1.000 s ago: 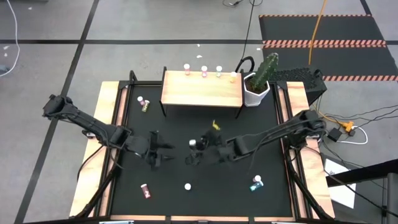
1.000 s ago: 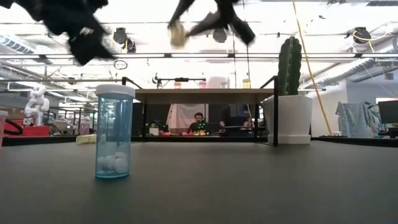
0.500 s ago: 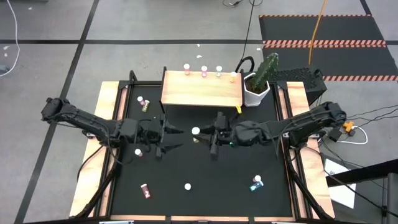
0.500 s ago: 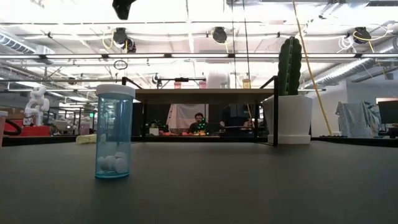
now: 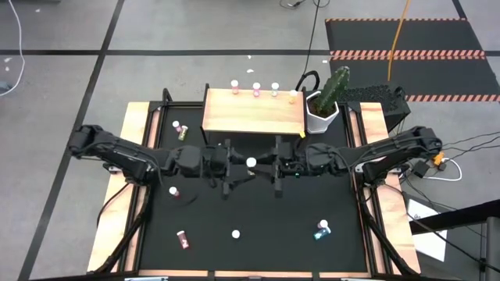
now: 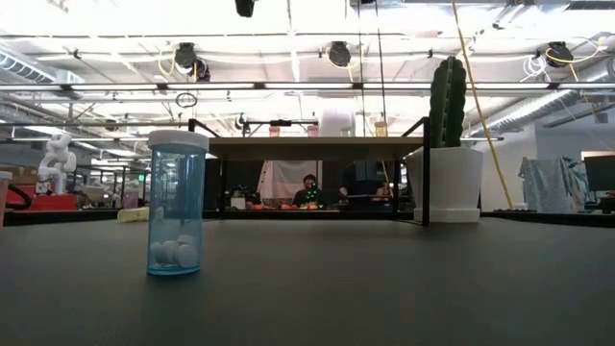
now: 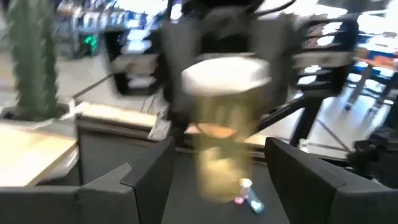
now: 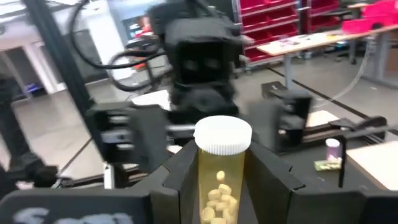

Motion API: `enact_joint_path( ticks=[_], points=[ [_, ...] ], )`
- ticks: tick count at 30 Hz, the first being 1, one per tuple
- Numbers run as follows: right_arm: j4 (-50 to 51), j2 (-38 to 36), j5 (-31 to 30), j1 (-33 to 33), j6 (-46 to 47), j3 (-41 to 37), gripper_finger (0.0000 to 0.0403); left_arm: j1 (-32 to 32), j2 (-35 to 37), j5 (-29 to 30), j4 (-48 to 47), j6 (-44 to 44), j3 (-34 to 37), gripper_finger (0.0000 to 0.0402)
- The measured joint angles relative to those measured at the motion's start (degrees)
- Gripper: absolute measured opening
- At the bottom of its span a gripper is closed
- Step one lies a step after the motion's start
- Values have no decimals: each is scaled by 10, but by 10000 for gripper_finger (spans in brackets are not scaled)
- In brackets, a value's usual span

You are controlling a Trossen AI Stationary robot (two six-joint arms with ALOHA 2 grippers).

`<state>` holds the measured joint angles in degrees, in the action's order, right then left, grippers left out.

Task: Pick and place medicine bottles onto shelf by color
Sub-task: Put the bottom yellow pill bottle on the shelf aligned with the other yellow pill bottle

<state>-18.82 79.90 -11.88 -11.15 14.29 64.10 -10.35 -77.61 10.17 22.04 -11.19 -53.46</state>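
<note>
High view: right hand (image 5: 275, 165) grips white-capped yellow pill bottle (image 5: 251, 162) before light-wood shelf (image 5: 254, 117); left hand (image 5: 228, 166) open, facing it. Handover likely next.

A green cactus (image 5: 337, 84) stands upright in a white pot (image 5: 321, 114) at the black mat's (image 5: 266, 218) far right corner. Far behind the table, a person (image 6: 307, 188) sits.
</note>
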Motion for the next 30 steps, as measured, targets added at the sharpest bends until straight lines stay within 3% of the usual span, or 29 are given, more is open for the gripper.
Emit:
enact_joint_path(
  ticks=[7,13,17,21,30],
  points=[
    [13,-16,15,3,-20,0,114,16,-1,-3,9,-13,-3,242],
    [10,-15,46,11,-19,0,114,16,0,-54,12,-13,-3,170],
    [13,-15,47,18,-17,0,114,17,0,-55,7,-16,-3,123],
    [15,-15,46,18,-41,0,119,16,1,-48,7,-11,-3,104],
    [93,-74,44,21,-30,0,212,18,1,-39,2,6,-3,119]
  ],
)
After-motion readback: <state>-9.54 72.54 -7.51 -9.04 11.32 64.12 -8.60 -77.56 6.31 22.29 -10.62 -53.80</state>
